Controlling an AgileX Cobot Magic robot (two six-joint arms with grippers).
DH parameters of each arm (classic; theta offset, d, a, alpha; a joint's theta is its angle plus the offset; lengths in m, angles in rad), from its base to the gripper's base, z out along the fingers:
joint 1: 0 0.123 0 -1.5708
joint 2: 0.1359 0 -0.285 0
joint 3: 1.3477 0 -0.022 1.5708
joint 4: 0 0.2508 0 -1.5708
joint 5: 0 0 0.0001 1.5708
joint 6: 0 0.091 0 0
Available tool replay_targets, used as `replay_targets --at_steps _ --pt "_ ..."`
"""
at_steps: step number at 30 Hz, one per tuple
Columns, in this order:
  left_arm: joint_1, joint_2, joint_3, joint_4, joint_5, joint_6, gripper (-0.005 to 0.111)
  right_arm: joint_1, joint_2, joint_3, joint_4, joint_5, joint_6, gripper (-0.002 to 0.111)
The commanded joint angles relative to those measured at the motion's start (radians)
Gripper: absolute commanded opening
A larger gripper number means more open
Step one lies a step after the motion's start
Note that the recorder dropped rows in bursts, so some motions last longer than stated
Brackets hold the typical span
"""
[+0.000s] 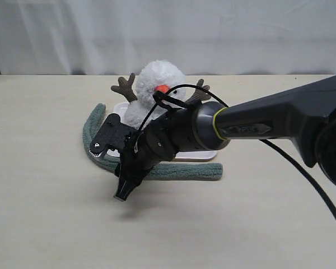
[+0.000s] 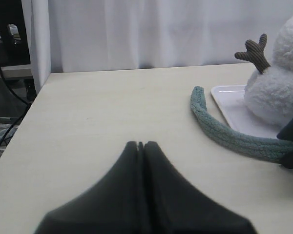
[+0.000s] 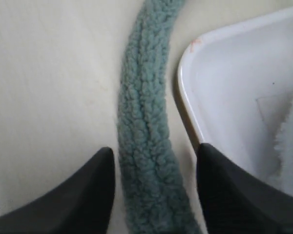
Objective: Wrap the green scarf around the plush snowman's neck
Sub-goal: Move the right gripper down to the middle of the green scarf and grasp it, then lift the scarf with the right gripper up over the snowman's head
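Green scarf [image 3: 146,146] lies between spread right fingers [image 3: 83,195], beside white tray [image 3: 224,87]; left fingers [image 2: 132,185] pressed together; arm lettering [image 1: 246,130] unreadable.

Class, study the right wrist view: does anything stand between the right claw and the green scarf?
Nothing visible does. The green scarf lies bare on the table between the open fingers of the right claw; the rim of the white tray only runs alongside it.
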Motion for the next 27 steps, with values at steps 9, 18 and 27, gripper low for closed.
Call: replay_targets --at_steps 9,18,27 --pt "-0.001 -0.003 0.003 -0.001 -0.008 -0.002 0.000 0.004 -0.043 0.003 -0.022 0.105 -0.052 0.004" --pt "-0.001 -0.003 0.003 -0.001 -0.008 -0.002 0.000 0.044 -0.251 0.003 -0.021 0.198 -0.049 0.004" --pt "-0.001 -0.003 0.003 -0.001 -0.008 -0.002 0.000 0.085 -0.504 0.003 -0.025 0.221 -0.039 0.004"
